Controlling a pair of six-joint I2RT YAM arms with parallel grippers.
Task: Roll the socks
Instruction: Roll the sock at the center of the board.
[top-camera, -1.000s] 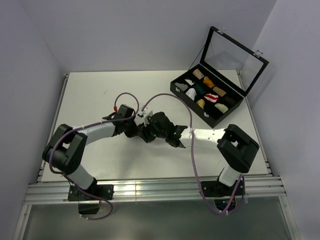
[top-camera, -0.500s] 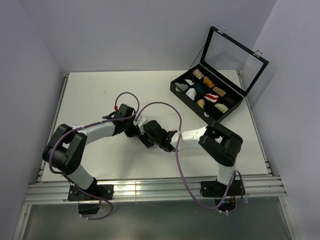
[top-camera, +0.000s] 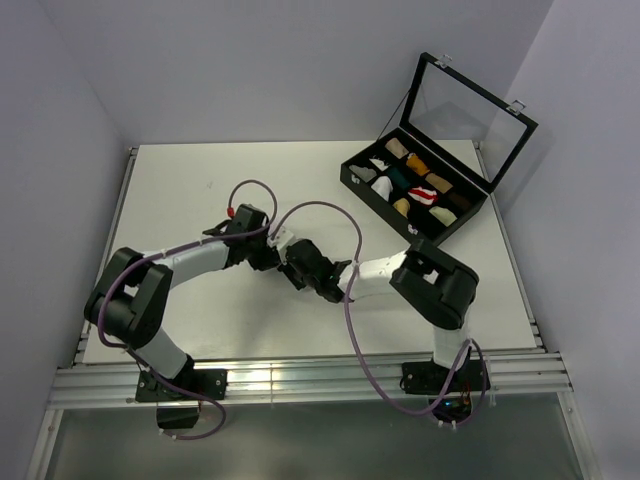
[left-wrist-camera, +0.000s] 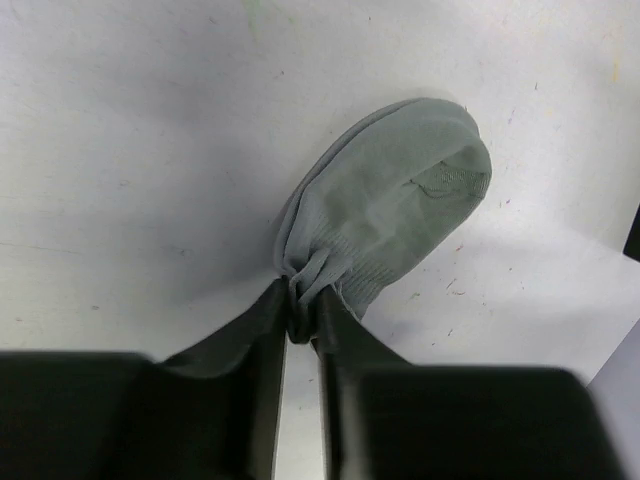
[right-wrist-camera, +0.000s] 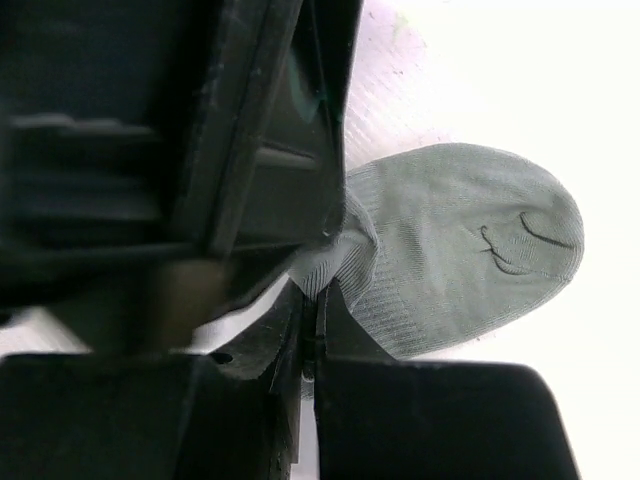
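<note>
Left hand (left-wrist-camera: 300, 325) and right hand (right-wrist-camera: 313, 325) pinched closed on the grey sock (left-wrist-camera: 385, 200) at its cuff, centre of the counter (top-camera: 180, 190) — toe flat. Probably a shared grip to begin rolling.

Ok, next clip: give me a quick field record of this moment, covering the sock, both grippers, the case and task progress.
sock: grey sock, flat and unrolled on the white table, one edge bunched
left gripper: left gripper shut, pinching the bunched edge
right gripper: right gripper shut at that same edge, apparently pinching it too
case: black case at far right, lid open, fabric rolls inside
progress: rolling not yet begun
</note>
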